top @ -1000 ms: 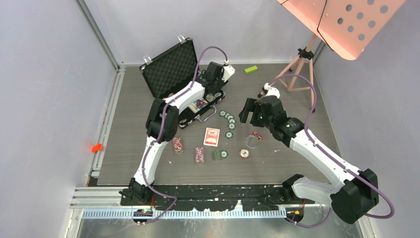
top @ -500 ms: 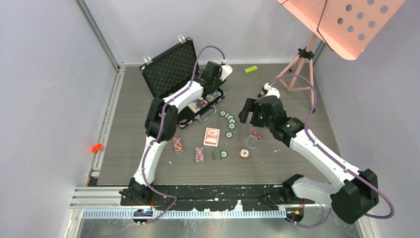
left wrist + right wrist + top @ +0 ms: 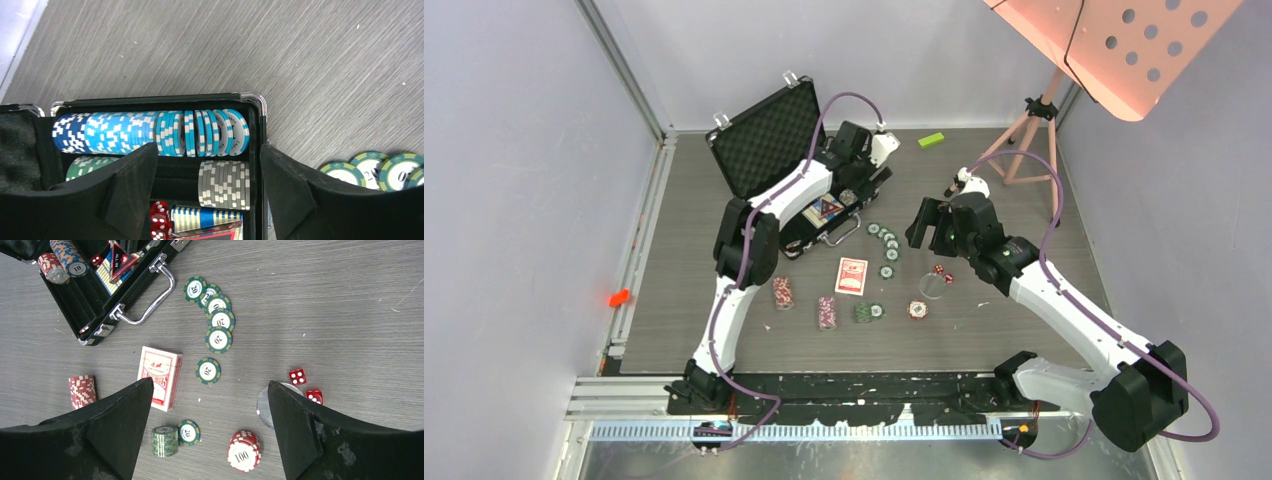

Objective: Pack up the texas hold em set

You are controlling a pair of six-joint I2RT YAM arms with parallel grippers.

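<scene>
left gripper (image 3: 207, 157): apart, empty, over open case (image 3: 150, 99), frame centre | right gripper (image 3: 210, 387): apart, above loose chips (image 3: 218, 320), likely for pickup

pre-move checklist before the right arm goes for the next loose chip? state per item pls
1. Lid up: ok. The case stands open, foam showing.
2. Hand empty: ok. The right gripper is open, nothing between its fingers.
3. Target in view: ok. A green chip lies flat, touching no other chip.
4. Arms apart: ok. The left gripper is open and empty over the case, away from the right arm.
5. Free slot in case: cannot tell. The tray is partly hidden in the wrist view.
6. All packed: not ok. The deck and dice lie outside the case.
</scene>
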